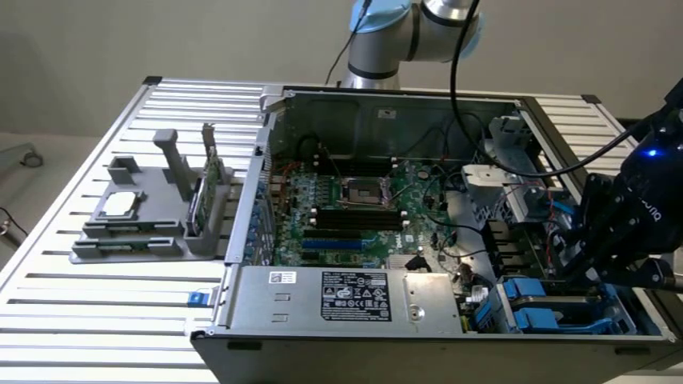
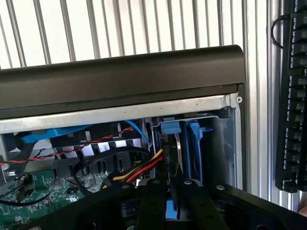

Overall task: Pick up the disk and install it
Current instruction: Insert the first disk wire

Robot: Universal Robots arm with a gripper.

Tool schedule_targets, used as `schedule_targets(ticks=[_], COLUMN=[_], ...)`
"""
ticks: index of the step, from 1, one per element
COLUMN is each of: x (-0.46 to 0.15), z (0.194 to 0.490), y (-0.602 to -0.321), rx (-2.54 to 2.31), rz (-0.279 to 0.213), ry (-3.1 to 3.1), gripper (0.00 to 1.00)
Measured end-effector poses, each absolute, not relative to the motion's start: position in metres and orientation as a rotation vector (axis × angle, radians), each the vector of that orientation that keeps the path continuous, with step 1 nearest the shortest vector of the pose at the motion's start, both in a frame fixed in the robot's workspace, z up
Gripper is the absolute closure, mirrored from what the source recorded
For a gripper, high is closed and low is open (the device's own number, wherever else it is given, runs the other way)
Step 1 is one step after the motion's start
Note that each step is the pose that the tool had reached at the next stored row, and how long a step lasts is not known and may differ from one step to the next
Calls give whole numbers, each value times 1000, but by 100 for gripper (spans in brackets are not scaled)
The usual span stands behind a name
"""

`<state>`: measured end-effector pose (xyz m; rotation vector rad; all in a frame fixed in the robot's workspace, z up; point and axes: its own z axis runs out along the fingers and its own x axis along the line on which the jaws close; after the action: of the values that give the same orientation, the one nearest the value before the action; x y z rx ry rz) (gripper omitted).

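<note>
Wrist view: the gripper (image 2: 172, 191) has its 2 fingers (image 2: 152, 203) closed on the disk (image 2: 178, 158), which stands edge-on between the jaws, down inside the blue cage (image 2: 194, 143) at the case (image 1: 427, 200) corner, beside red-yellow wires (image 2: 144, 167).

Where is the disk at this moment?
The disk stands edge-on in the blue cage at the computer case's corner, on the exterior view's right, between the gripper's arms.
</note>
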<state>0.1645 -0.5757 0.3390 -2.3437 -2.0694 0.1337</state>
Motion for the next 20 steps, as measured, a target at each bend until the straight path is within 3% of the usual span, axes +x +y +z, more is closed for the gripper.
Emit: schedule_targets(ticks=[16,19,20], x=[166,166,166], z=[343,356,361], y=[-576,-576,-576], rx=[-2339,-2339,-2339], rz=[143,145,145], ry=[-2065,-2064,-2064], gripper=[82,64,64])
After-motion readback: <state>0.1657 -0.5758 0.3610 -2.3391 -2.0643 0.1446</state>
